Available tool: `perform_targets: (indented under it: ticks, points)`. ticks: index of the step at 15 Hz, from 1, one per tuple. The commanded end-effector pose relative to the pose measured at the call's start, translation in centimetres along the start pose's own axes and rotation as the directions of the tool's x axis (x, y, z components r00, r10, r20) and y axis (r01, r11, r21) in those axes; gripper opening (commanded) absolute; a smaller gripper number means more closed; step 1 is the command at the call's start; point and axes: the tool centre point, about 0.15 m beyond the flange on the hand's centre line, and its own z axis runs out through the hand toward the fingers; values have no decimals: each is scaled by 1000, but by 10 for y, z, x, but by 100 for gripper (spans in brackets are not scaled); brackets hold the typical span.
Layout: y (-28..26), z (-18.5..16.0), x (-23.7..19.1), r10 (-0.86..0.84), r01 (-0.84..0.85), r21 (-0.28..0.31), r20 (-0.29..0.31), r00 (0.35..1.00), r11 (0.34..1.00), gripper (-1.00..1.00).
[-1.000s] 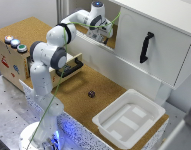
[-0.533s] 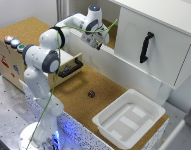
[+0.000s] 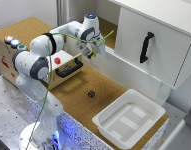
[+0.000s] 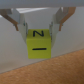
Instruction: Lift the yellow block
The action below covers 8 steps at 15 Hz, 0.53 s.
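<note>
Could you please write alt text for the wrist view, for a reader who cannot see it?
A yellow block with black markings is clamped between the two fingers of the hand, held clear above a brown cork surface.

Block (image 4: 39, 43) sits between the gripper (image 4: 39, 24) fingers, apparently above the worktop (image 3: 77, 92); tray (image 3: 107, 120) lies toward the exterior view's right.

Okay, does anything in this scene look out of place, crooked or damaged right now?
Nothing stands out. The gripper holds the yellow block squarely between its fingers, clear of the cork surface. The white tray sits flat, and the small dark object lies alone on the cork.
</note>
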Motion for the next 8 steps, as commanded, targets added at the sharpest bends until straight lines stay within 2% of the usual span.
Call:
perform_targets:
  ticks: [1, 4, 8]
  points:
    - [92, 28, -16, 55, -55, 5, -17, 998, 998, -100]
    - [157, 52, -16, 126, -125, -5, 26, 992, 992, -100]
    - [243, 72, -11, 224, -222, -50, 42, 974, 974, -100]
